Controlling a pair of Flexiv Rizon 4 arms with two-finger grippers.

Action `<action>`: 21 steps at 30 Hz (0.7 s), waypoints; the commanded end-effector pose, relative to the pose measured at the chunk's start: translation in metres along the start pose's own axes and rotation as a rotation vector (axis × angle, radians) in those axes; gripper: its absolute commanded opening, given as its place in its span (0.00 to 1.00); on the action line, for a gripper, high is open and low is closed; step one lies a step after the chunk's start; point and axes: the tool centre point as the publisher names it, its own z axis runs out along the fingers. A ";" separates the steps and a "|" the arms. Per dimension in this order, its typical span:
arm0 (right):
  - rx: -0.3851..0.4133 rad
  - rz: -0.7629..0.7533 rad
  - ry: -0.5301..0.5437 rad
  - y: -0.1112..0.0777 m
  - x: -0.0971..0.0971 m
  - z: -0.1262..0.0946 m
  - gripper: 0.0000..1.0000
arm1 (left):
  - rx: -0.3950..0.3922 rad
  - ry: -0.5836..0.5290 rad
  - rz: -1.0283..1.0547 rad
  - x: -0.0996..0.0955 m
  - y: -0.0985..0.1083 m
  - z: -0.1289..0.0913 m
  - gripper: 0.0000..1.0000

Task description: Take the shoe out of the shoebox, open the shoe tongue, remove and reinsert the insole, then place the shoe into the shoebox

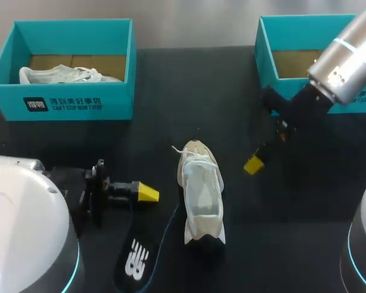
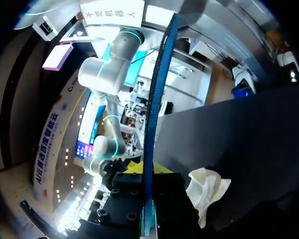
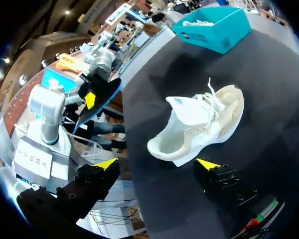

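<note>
The pale shoe (image 1: 201, 195) lies in the middle of the black table (image 1: 171, 91), outside the teal boxes (image 1: 73, 101) at the far edge. Just beside it, the left claw (image 1: 147, 193) is clamped on the black insole (image 1: 137, 256). The right claw (image 1: 254, 163) hangs near the shoe's other side, fingers apart.

We read the shoe (image 1: 201, 195) as cream-white with beige panels, white laces. Insole (image 1: 134, 259) black, white logo, blue edge. Left shoebox (image 1: 67, 101) and right shoebox (image 1: 269, 67) teal; left has black-and-white print. Table (image 1: 171, 91) black. Left gripper (image 1: 147, 193), right gripper (image 3: 157, 164): yellow tips, black fingers. Right arm (image 1: 344, 58) silver, cyan ring.
</note>
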 end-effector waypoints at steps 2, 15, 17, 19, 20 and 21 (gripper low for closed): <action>0.068 -0.021 -0.067 -0.011 0.002 0.016 1.00 | 0.020 -0.015 -0.096 0.010 -0.001 0.003 0.00; 0.087 -0.066 -0.103 -0.021 0.001 0.031 1.00 | 0.048 0.024 -0.175 0.009 -0.012 0.012 0.00; 0.087 -0.066 -0.103 -0.021 0.001 0.031 1.00 | 0.048 0.024 -0.175 0.009 -0.012 0.012 0.00; 0.087 -0.066 -0.103 -0.021 0.001 0.031 1.00 | 0.048 0.024 -0.175 0.009 -0.012 0.012 0.00; 0.087 -0.066 -0.103 -0.021 0.001 0.031 1.00 | 0.048 0.024 -0.175 0.009 -0.012 0.012 0.00; 0.087 -0.066 -0.103 -0.021 0.001 0.031 1.00 | 0.048 0.024 -0.175 0.009 -0.012 0.012 0.00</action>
